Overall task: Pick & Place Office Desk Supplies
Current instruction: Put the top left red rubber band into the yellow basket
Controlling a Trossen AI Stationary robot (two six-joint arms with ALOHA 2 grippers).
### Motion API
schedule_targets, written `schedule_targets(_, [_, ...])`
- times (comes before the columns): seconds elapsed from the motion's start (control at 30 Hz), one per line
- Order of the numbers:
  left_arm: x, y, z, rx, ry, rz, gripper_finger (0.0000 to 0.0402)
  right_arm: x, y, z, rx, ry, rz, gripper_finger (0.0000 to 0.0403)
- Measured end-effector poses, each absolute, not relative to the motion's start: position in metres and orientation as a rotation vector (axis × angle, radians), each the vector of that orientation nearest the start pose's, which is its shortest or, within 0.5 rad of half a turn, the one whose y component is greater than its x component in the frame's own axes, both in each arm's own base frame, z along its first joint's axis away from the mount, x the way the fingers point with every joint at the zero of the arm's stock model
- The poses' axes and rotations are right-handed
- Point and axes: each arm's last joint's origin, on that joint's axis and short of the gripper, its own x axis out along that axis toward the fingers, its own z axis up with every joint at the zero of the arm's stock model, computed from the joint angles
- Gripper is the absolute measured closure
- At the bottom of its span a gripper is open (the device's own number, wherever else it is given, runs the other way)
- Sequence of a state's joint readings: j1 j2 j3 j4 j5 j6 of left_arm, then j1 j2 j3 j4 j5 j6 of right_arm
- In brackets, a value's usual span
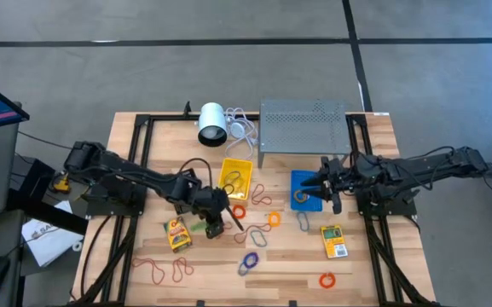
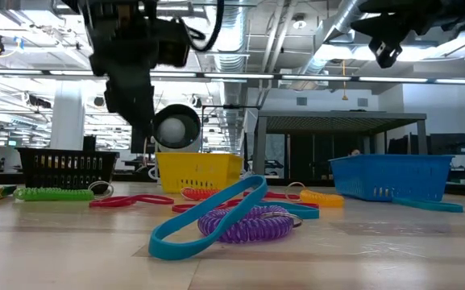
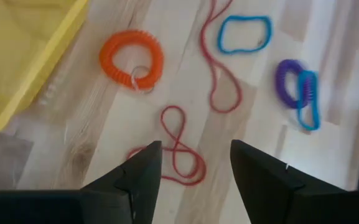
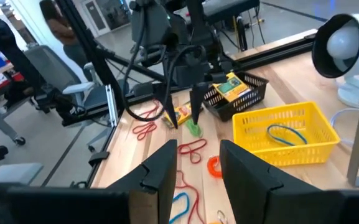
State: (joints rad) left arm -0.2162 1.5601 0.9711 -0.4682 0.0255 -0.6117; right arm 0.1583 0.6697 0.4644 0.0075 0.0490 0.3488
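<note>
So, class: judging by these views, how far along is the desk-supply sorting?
Done: a blue loop lies in the yellow bin.
In hand: nothing; the left gripper hangs open above a red band, and the right gripper is over the blue bin.
Left: most bands and both packets remain on the table.

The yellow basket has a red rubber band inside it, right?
Not quite. The yellow plastic basket holds a blue rubber-band loop, not a red one. The right wrist view shows it lying inside the basket; the red loops lie on the wooden table instead.
</note>
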Motion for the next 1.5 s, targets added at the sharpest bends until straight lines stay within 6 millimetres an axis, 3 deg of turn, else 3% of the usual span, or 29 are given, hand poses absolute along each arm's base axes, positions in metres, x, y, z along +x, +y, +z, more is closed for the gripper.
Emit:
schedule_targets(0.73, [0.328, -0.09, 0.14, -0.327, 1.377, 0.12, 0.0234, 0.166, 0.027, 0.249, 0.31, 0.271, 0.077, 0.0285])
schedule_targets(1.17, [0.329, -0.091, 0.137, -0.273, 1.352, 0.18, 0.0239, 0.166, 0.027, 0.249, 0.299, 0.269, 0.079, 0.0285])
schedule_targets(1.33, [0.329, -0.09, 0.136, -0.308, 1.344, 0.234, 0.0276, 0.166, 0.027, 0.249, 0.285, 0.269, 0.081, 0.0285])
schedule_targets(1.5, [0.328, -0.089, 0.136, -0.3, 1.35, 0.258, 0.036, 0.166, 0.027, 0.249, 0.284, 0.269, 0.081, 0.0285])
